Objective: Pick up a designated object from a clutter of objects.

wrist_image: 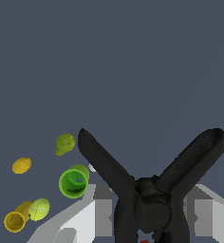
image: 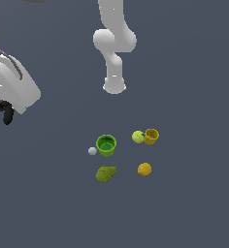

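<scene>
the black spring clamp [wrist_image: 152, 190] is sitting right against the wrist camera, caught between the gripper [wrist_image: 149, 213] fingers [wrist_image: 102, 209], which are closing on its body from either side. its two handles are splaying up and away from the hand in a wide v, and a speck of red is showing at its tip near the frame's edge. so the hand is clenched on the clamp, and the clamp's long axis is running up and down the wrist view, roughly crosswise to the direction the camera is looking.

in the exterior view the hand itself is hard to make out: only the white arm and a dark bit at that view's left edge are showing, well apart from the clutter and apparently raised off it.

farther out, the remaining items are lying together on the dark floor: the green cup [image: 106, 145] with the tiny white ball [image: 92, 151] just beside it, the olive-green pear [image: 106, 174] near the cup, the lemon [image: 144, 169], and the yellow-green ball [image: 138, 136] touching the yellow mug [image: 151, 136].

judging from this, the pick is looking essentially done; what matters next is keeping the clamp pinched at its pivot, since the long handles could lever it loose.
</scene>
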`<state>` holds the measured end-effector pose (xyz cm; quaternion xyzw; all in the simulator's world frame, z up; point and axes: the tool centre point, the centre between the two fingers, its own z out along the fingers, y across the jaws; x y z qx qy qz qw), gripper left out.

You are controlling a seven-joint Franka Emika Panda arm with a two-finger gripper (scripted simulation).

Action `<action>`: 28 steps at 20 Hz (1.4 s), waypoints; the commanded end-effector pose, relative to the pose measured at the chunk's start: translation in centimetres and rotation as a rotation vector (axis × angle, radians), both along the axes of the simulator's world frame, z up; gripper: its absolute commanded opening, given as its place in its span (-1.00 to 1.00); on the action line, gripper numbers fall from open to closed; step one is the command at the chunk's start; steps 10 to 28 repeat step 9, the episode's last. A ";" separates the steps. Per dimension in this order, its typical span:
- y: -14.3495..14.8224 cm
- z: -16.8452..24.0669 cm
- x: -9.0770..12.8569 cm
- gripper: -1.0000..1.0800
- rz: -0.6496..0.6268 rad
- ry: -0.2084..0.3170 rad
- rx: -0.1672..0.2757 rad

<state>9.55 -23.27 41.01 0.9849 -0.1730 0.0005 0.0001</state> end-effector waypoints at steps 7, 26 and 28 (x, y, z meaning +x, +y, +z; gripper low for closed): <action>-0.5 1.9 -0.1 -1.00 0.001 0.001 0.000; -0.5 2.0 -0.1 -1.00 0.001 0.001 0.000; -0.5 2.0 -0.1 -1.00 0.001 0.001 0.000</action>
